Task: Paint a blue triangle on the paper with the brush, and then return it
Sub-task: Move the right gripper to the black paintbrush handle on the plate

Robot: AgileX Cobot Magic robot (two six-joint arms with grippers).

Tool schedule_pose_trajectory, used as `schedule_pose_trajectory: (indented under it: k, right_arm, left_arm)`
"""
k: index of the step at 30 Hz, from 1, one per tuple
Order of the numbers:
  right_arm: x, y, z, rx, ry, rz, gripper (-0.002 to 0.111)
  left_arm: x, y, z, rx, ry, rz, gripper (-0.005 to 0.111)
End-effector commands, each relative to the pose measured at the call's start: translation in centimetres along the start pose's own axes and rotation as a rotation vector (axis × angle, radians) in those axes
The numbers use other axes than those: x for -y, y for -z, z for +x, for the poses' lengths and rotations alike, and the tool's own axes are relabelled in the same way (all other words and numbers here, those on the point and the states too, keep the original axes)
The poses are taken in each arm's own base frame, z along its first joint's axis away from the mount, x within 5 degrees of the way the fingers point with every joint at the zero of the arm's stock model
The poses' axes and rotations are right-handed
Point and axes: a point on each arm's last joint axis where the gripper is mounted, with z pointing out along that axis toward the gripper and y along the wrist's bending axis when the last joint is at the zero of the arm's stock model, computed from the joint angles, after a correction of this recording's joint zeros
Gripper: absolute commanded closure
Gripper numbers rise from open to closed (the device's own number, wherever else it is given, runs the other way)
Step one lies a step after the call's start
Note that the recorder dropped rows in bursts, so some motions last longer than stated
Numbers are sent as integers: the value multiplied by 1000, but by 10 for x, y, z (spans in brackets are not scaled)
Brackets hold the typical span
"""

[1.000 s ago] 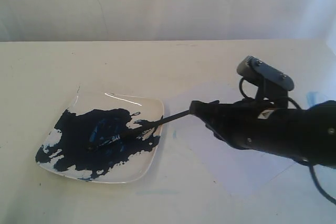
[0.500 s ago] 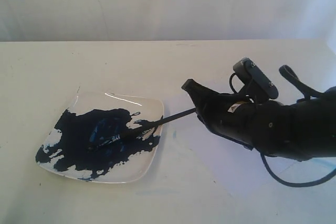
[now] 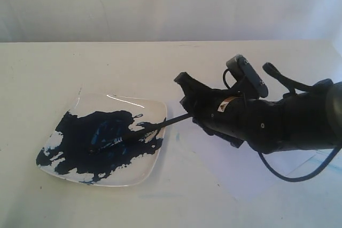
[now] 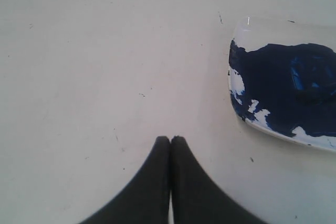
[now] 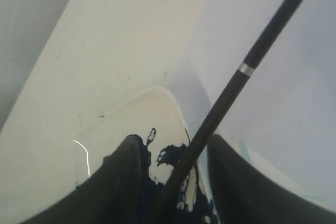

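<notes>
The brush [image 3: 171, 120] lies with its bristle end in the dark blue paint on the square white plate [image 3: 133, 100]. Its black handle sticks out over the paper [image 3: 214, 169]. My right gripper [image 3: 183, 93] is open just above the handle's free end. In the right wrist view the brush [image 5: 231, 93] with its silver band runs between the two spread fingers [image 5: 126, 171], apart from both. My left gripper [image 4: 170, 139] is shut and empty over bare table, beside the plate [image 4: 247, 24]. No blue triangle shows; the right arm hides much of the paper [image 5: 294, 103].
The plate rim [image 5: 131, 114] sits just off the paper's edge. A white wall stands behind the table. A faint pale blue smear [image 3: 160, 195] marks the table in front of the plate. The right arm's cable [image 3: 288, 177] hangs over the paper.
My right gripper has moved left toward the plate and now straddles the end of the brush handle. The brush and plate have not moved.
</notes>
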Motion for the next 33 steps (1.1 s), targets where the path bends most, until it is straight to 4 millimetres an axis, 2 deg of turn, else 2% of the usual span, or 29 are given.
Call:
schedule_pose_trajectory:
  k: [1, 4, 10, 22, 33]
  right_arm:
    - [5, -7, 4, -12, -207, 21, 65]
    - [12, -14, 9, -20, -304, 49, 65]
    - [11, -28, 20, -14, -319, 24, 65]
    - [7, -58, 23, -1, -345, 8, 65]
    - [5, -60, 22, 11, -352, -11, 65]
  left_arm:
    - [0, 0, 1, -5, 10, 6, 107]
    - [0, 0, 1, -5, 10, 6, 107]
    - [0, 0, 1, -5, 10, 6, 107]
    - [0, 0, 1, -5, 10, 6, 107]
    - [0, 0, 1, -5, 10, 6, 107]
